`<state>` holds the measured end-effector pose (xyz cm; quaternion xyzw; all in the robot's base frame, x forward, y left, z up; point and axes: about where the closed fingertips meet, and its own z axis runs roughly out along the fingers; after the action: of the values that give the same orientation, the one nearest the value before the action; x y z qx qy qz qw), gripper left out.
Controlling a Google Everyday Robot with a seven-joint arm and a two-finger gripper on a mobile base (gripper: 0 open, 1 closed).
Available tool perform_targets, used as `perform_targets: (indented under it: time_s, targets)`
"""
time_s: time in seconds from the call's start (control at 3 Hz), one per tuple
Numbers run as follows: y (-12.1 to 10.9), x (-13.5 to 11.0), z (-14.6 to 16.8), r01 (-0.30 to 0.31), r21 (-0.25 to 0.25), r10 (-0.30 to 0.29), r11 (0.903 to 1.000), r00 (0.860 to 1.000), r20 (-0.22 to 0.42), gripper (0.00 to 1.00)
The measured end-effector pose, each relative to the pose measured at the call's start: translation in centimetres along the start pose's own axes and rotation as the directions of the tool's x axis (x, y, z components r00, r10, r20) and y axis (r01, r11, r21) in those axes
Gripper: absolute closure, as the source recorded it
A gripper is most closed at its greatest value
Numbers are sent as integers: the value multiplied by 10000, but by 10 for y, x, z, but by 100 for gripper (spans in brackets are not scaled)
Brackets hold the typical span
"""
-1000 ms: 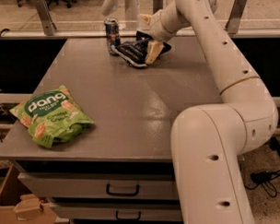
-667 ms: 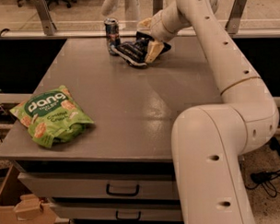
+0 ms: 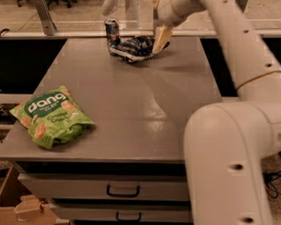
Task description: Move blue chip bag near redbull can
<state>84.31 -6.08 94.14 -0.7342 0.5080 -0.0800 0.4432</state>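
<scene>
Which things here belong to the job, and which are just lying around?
Job: blue chip bag, redbull can beside it, claw at the bag's right end.
Lying about: green dang bag near left, cardboard box on floor.

the broad middle of the flat grey tabletop [image 3: 135, 105] lies open. at the far edge, the crinkly dark navy foil chip bag [image 3: 134, 46] sits just beside the slim blue and silver drink can [image 3: 112, 30], with the tool [image 3: 160, 39] at the bag's right end. the bright green snack bag [image 3: 50, 118] fills the near left corner. the white arm [image 3: 230, 46] spans the right side.
</scene>
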Motion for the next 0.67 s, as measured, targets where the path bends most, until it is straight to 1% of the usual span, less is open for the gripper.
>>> perform_targets:
  time_s: [0.33,0.67]
  targets:
    - [-63,-35,-130,962,1748,-889,9799,9948,-492,0]
    - [-99,-61,-244,1466,3266,-1200,9337,9877,-1002,0]
